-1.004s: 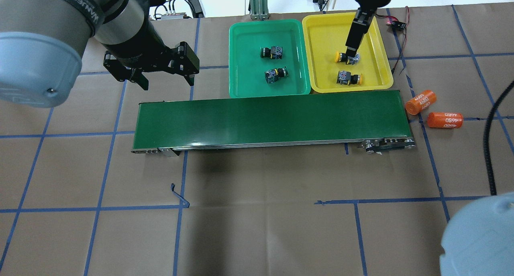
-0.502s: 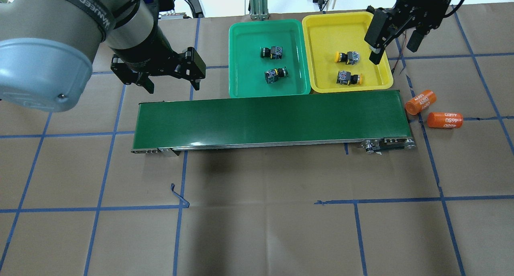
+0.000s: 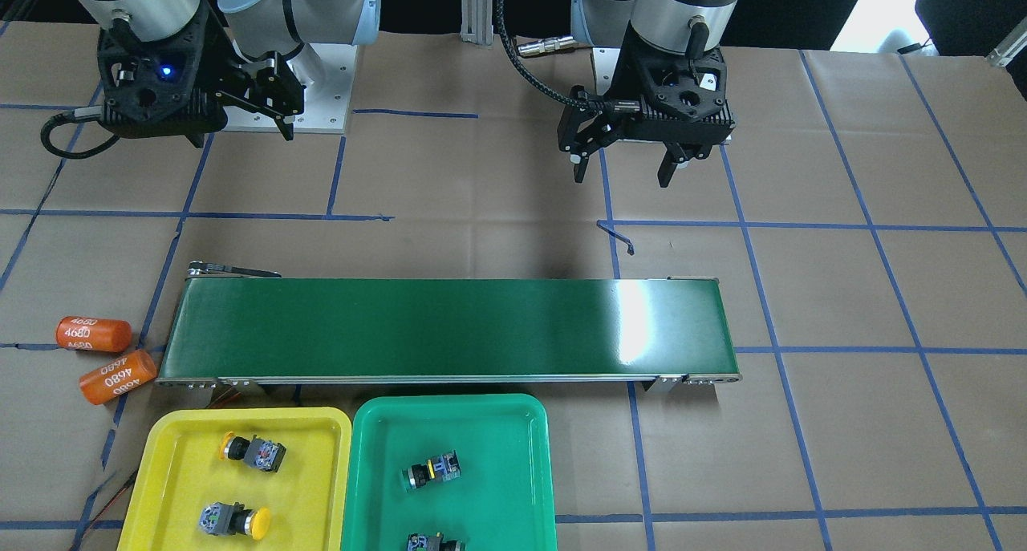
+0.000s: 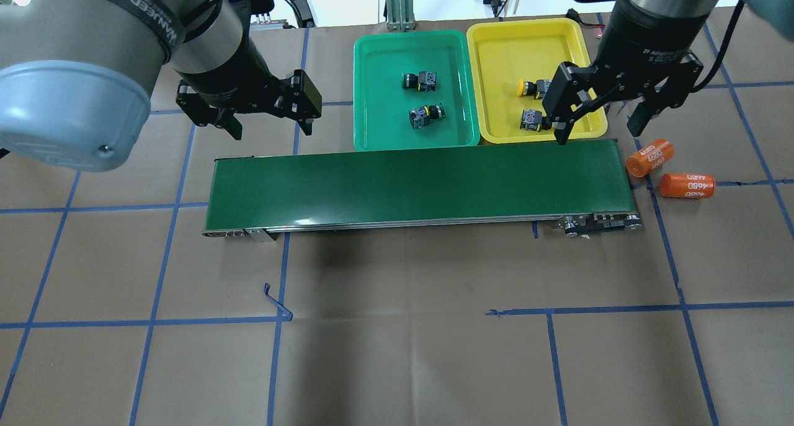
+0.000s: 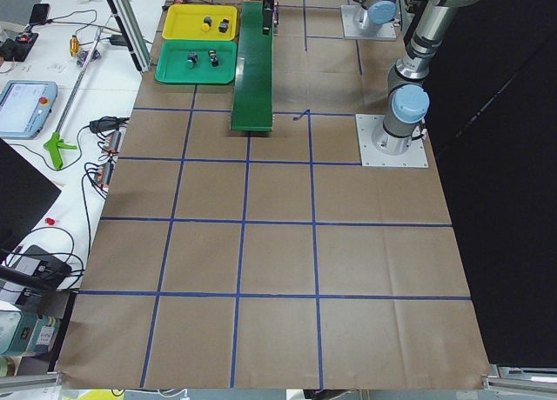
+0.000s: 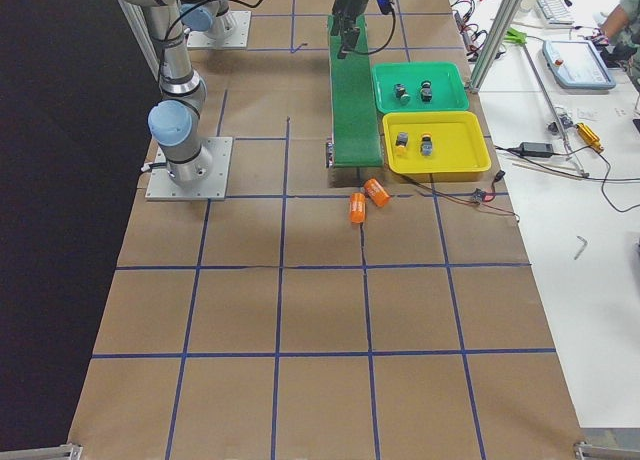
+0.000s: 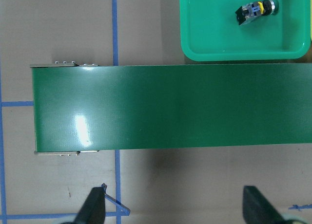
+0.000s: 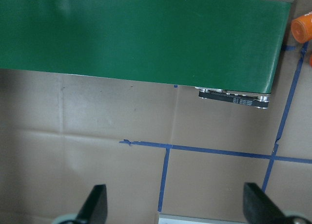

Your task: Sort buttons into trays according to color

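Observation:
Two green-capped buttons (image 4: 419, 80) (image 4: 427, 115) lie in the green tray (image 4: 384, 60). Two yellow-capped buttons (image 3: 253, 451) (image 3: 233, 519) lie in the yellow tray (image 4: 515, 48). My right gripper (image 4: 598, 130) hangs open and empty above that tray's near right corner and the belt's end, partly hiding both yellow buttons in the overhead view. My left gripper (image 4: 270, 125) is open and empty, left of the green tray, above the table beyond the belt's left end. The left wrist view catches one green button (image 7: 256, 10) in the green tray's corner (image 7: 204, 44).
A long dark-green conveyor belt (image 4: 415, 181) runs across the table in front of both trays. Two orange cylinders marked 4680 (image 4: 649, 157) (image 4: 686, 185) lie off its right end. Cables and gear sit past the table's far edge.
My right gripper has left the farther yellow button, which stays in the yellow tray, and has moved back toward the belt's right end, turning as it went. The left gripper drifted slightly right.

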Robot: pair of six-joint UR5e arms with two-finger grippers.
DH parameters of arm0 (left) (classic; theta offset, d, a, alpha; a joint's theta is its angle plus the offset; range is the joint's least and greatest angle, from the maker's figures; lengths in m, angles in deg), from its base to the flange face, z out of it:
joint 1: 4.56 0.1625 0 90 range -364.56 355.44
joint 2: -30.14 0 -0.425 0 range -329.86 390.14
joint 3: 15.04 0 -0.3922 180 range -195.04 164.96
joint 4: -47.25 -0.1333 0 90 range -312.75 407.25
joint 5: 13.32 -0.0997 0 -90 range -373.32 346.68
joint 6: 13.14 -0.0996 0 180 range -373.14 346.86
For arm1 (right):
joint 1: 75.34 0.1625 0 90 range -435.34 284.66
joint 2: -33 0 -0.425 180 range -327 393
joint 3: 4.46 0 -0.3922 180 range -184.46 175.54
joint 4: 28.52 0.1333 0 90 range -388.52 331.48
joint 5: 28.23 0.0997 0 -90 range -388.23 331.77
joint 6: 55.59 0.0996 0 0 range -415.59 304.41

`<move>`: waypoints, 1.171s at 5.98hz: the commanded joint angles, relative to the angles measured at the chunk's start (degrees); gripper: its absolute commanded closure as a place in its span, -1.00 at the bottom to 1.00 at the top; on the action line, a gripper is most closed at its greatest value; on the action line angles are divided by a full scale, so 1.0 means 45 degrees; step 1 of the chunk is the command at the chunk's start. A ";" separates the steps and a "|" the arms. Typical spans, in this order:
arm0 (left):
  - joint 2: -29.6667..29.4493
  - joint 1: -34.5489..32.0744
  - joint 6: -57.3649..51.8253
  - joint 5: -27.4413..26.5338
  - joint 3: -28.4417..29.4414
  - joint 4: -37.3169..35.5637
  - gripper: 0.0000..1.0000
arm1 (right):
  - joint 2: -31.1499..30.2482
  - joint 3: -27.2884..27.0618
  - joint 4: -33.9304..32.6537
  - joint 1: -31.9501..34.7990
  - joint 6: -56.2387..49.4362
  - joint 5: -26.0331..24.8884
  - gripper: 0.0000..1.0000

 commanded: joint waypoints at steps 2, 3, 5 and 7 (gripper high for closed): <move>0.0009 -0.0036 0.0008 0.0002 -0.0023 -0.0057 -0.97 | -0.0006 -0.0587 -0.0738 0.0081 0.0499 -0.0010 -1.00; 0.0048 -0.0037 0.0008 0.0002 -0.0042 -0.0057 -0.97 | 0.0071 -0.0277 -0.0757 0.0062 0.0480 -0.0010 -1.00; 0.0048 -0.0037 -0.0050 0.0002 -0.0043 -0.0057 -0.97 | 0.0402 0.0213 -0.0680 0.0003 0.0499 -0.0048 -1.00; 0.0009 -0.0037 -0.0089 0.0021 -0.0023 -0.0057 -0.97 | 0.0384 0.0195 -0.0660 0.0003 0.0500 -0.0029 -1.00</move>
